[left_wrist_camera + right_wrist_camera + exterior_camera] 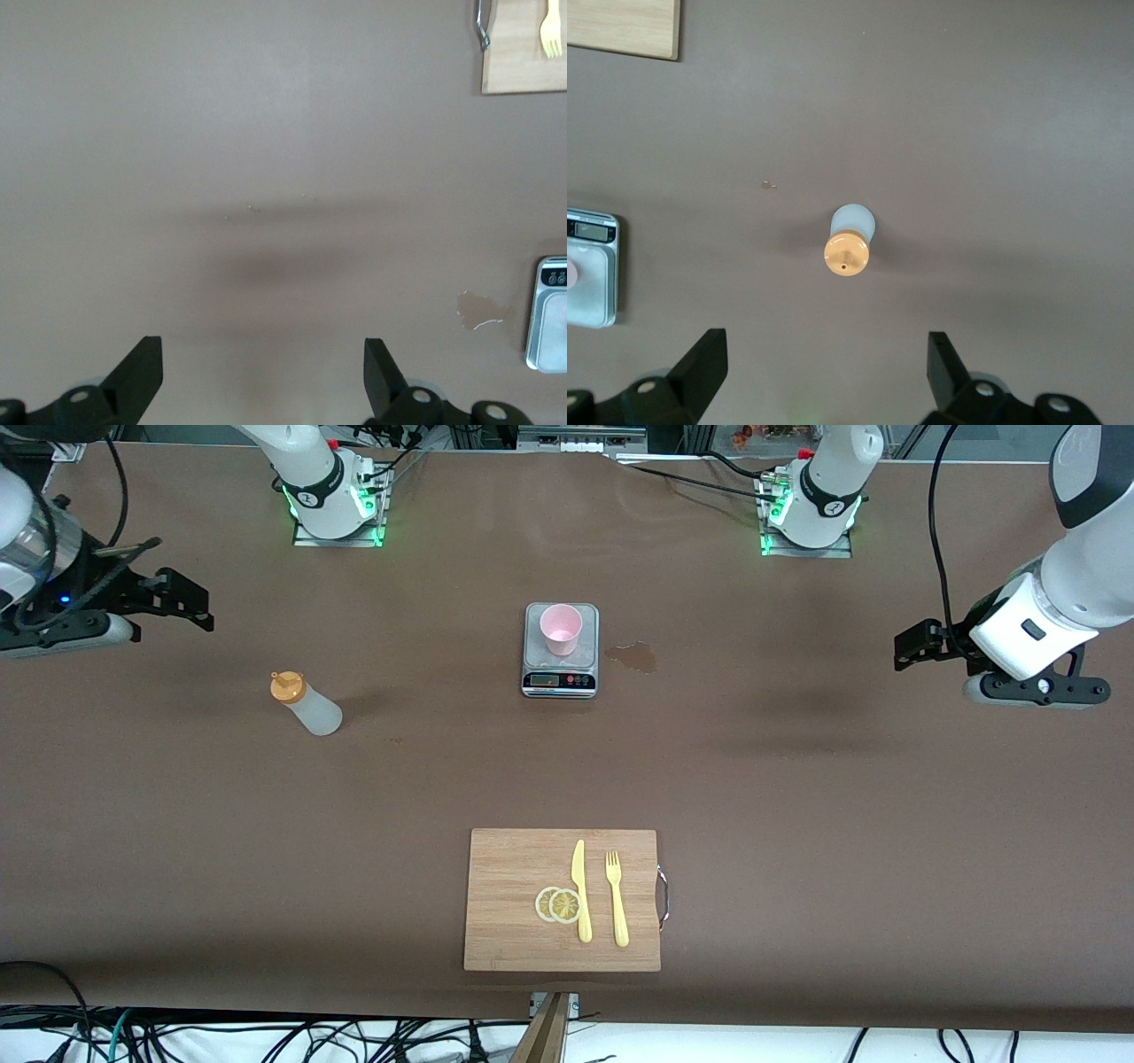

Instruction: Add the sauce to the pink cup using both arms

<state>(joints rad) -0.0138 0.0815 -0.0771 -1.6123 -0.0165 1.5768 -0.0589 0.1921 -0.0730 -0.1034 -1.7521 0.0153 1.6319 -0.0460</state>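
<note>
The sauce bottle, whitish with an orange cap, stands upright on the brown table toward the right arm's end. It also shows in the right wrist view, seen from above. The pink cup stands upright on a small grey scale at mid-table. My right gripper hangs open and empty over the table's right-arm end, apart from the bottle; its wrist view shows the jaws wide apart. My left gripper hangs open and empty over the left-arm end, well away from the cup.
A wooden cutting board with a yellow knife, a yellow fork and lemon slices lies nearer the front camera. A wet stain marks the table beside the scale, also in the left wrist view.
</note>
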